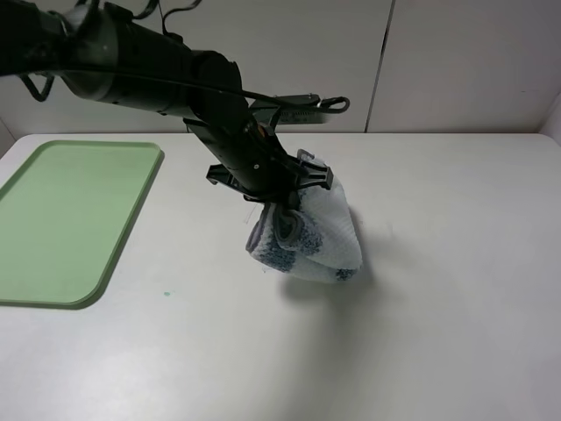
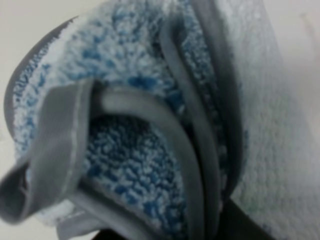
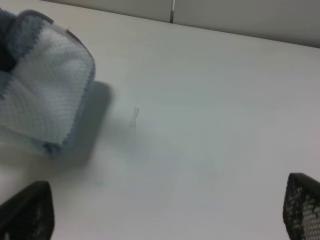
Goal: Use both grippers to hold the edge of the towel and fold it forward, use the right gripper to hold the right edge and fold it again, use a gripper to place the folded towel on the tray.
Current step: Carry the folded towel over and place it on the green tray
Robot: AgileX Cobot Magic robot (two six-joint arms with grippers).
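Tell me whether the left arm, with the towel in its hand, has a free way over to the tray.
Probably yes. The left hand holds the folded towel up, and the table between it and the tray shows nothing but a tiny green speck. The tray looks bare.

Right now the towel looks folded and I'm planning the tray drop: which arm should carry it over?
Left. The left gripper already holds the folded towel, and the tray lies on its side. The right gripper is open and empty.
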